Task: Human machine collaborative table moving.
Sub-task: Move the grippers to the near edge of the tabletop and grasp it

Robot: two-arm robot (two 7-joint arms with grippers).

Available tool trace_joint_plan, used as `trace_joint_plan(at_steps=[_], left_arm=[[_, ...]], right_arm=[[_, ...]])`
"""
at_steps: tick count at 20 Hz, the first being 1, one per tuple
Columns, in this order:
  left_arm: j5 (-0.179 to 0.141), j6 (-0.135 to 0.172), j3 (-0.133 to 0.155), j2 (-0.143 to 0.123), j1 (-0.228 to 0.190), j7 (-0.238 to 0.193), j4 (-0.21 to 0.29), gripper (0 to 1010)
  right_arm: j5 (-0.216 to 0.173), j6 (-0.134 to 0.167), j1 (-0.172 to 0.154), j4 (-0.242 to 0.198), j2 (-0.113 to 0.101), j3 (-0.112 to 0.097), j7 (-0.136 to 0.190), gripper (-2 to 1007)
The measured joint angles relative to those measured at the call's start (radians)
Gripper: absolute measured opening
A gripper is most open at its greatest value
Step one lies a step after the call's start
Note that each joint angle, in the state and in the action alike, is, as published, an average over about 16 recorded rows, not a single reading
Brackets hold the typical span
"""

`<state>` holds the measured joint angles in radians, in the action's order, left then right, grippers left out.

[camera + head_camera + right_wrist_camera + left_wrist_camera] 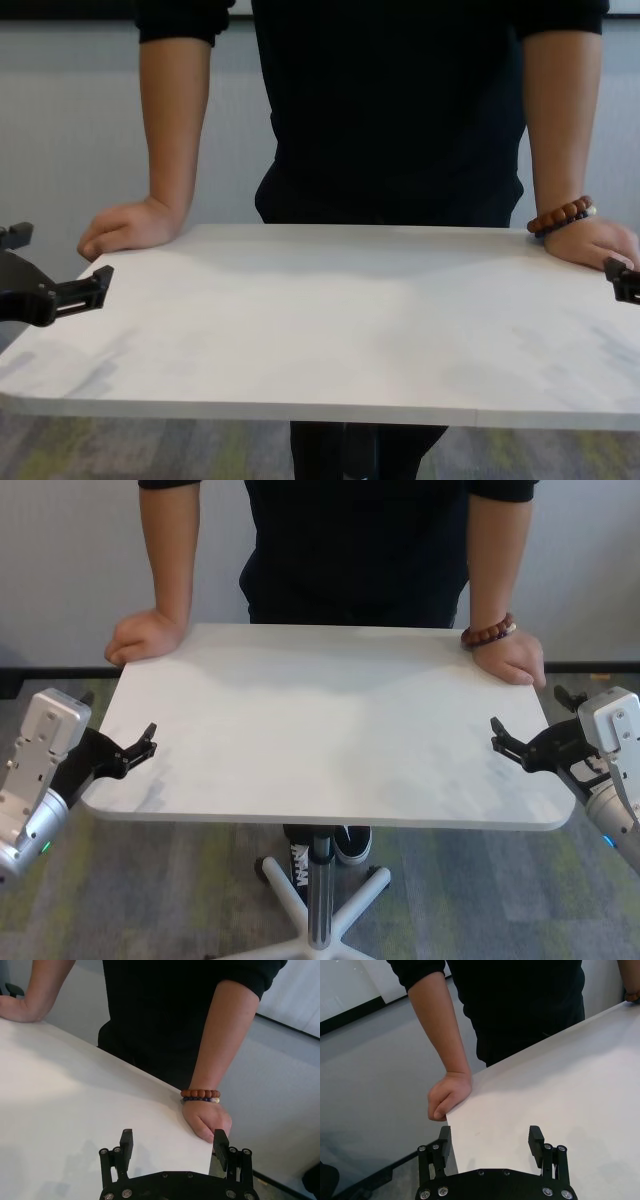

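1. The left gripper (146,742) sits at the table's (330,730) left edge, toward the near corner. Its fingers are spread apart with the thin rim below them, not yet pinching.
2. The right gripper (503,738) mirrors it at the right edge, jaws parted, with the rim running below them.
3. The human (355,540) stands at the far edge, one hand curled over each far corner: one hand (143,637) on the robot's left, the braceleted hand (512,656) on its right.
4. Risk, I'd say: the edge is thin and smooth, so a shallow bite could slip off once the person pushes or pulls. If the sides move unevenly, the top could twist on its pedestal leg (319,885).
5. The table is white, matte, round-cornered and bare, standing level between robot and person.
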<state>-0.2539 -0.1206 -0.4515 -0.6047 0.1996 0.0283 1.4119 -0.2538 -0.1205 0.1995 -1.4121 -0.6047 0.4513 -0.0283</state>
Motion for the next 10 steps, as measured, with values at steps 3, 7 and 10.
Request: trace_joint_plan(at_steps=[3,7,10], left_arm=[[0.0,0.0,0.0,0.0,0.0,0.0,0.0,1000],[0.0,0.0,0.0,0.0,0.0,0.0,0.0,1000],[0.0,0.0,0.0,0.0,0.0,0.0,0.0,1000]], right_arm=[[0.0,0.0,0.0,0.0,0.0,0.0,0.0,1006],[0.0,0.0,0.0,0.0,0.0,0.0,0.0,1006],[0.0,0.0,0.0,0.0,0.0,0.0,0.0,1006]])
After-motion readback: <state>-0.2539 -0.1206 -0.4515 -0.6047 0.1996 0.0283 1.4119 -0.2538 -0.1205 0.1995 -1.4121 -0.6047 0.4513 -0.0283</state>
